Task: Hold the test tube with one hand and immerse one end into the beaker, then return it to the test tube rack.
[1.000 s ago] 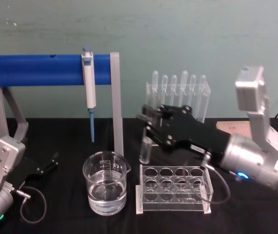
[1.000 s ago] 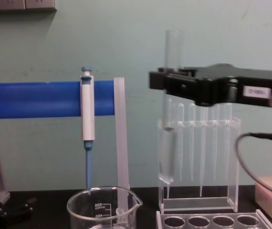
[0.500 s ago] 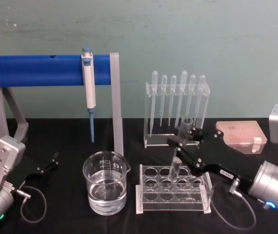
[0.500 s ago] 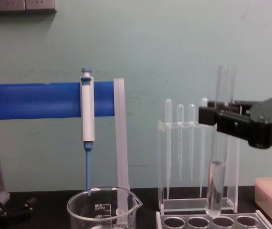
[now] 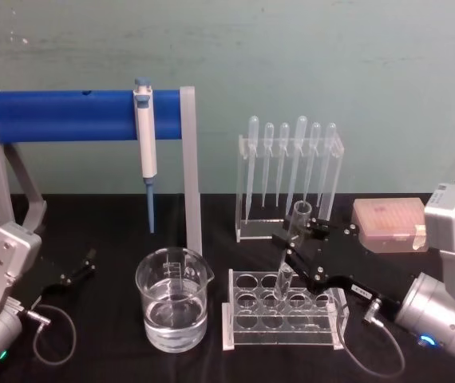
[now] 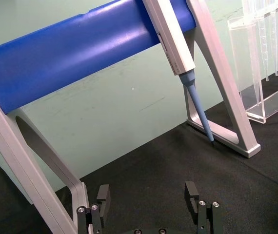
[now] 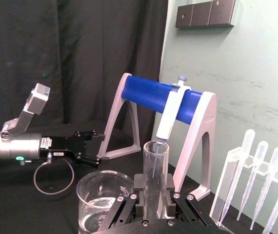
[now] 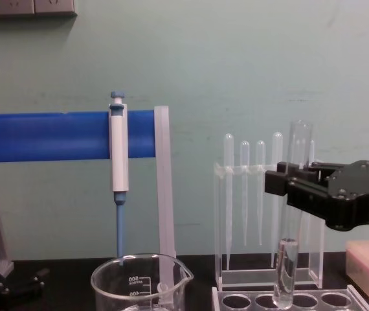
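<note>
The test tube [image 5: 292, 243] is a clear glass tube, nearly upright, with my right gripper [image 5: 298, 246] shut on its upper half. Its round lower end is just above the clear tube rack [image 5: 235, 339]. In the chest view the test tube [image 8: 293, 194] hangs from the black right gripper [image 8: 296, 188], and its tip hovers just over the rack [image 8: 226, 299]. The right wrist view shows the test tube [image 7: 154, 178] clamped between the fingers. The beaker [image 5: 172, 309], partly filled with water, stands left of the rack. My left gripper [image 6: 148, 202] rests open at the table's left.
A blue pipette stand [image 5: 84, 116] with a hanging micropipette [image 5: 145, 136] spans the back left. Behind the tube rack is a clear holder of plastic pipettes [image 5: 291, 167]. A pink tip box [image 5: 391, 223] lies at the right. A cable loops near my left arm [image 5: 56, 335].
My right gripper carried the test tube rightward from the left end of the rack to further along it, then lowered it until its round end was just above the rack. The left arm stayed still.
</note>
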`<control>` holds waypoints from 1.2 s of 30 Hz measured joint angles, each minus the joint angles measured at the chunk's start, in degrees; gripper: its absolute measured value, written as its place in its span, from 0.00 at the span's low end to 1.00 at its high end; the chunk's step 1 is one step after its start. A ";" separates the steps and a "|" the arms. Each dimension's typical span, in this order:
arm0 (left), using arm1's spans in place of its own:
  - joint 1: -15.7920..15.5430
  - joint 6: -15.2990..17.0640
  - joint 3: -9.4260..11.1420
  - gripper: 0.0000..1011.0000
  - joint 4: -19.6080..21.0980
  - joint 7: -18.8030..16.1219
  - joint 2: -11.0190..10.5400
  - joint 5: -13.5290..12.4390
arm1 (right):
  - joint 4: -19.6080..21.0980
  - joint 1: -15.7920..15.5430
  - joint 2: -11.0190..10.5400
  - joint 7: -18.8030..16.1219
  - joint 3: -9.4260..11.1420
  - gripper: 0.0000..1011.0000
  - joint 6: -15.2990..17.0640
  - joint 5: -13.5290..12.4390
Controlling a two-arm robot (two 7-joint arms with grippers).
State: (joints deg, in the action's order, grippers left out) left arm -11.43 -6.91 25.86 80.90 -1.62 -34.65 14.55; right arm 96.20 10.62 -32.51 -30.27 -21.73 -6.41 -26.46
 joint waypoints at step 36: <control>0.00 0.00 0.00 0.99 0.00 0.00 0.00 0.00 | -9.86 1.91 5.15 -3.00 -1.53 0.24 -3.45 1.72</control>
State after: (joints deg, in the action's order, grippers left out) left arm -11.43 -6.91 25.86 80.90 -1.62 -34.64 14.55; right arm 86.34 12.53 -27.36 -33.27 -23.25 -9.86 -24.74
